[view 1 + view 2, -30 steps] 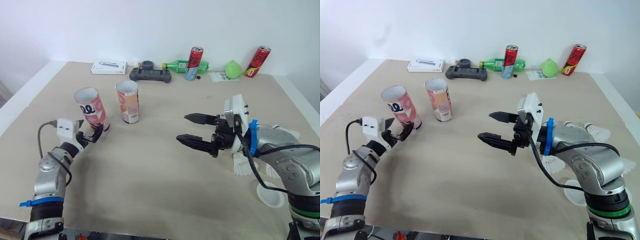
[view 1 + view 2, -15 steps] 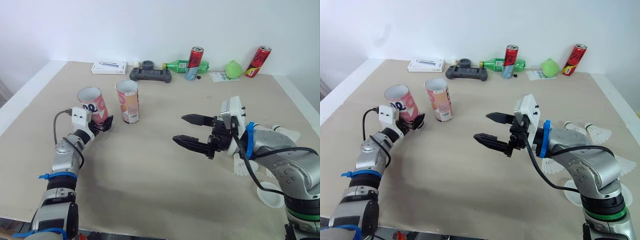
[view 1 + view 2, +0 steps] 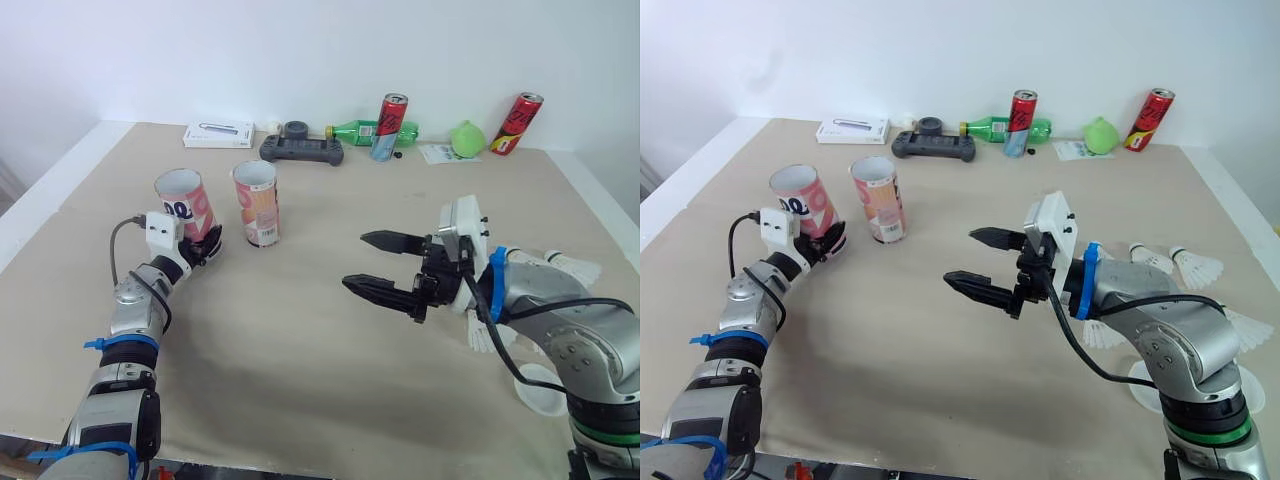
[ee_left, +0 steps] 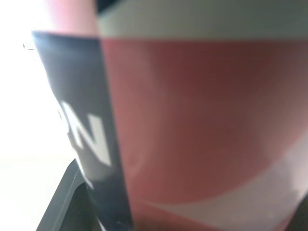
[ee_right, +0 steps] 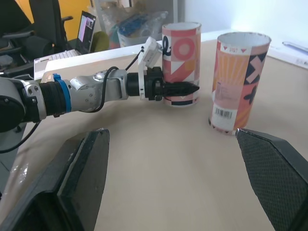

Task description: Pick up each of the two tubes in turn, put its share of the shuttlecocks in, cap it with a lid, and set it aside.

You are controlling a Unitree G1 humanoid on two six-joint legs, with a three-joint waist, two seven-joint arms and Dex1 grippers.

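At pink tube (image 3: 184, 203): L gripper (image 3: 204, 243) clamped.

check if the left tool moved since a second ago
Yes. The left tool moved forward and to the right, nearer the orange tube, which stayed put; it is now at the base of the pink tube.

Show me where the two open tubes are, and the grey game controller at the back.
pink tube (image 3: 188, 212): left eye view, middle of its wall.
orange tube (image 3: 258, 210): left eye view, middle of its wall.
game controller (image 3: 301, 150): left eye view, centre of its body.
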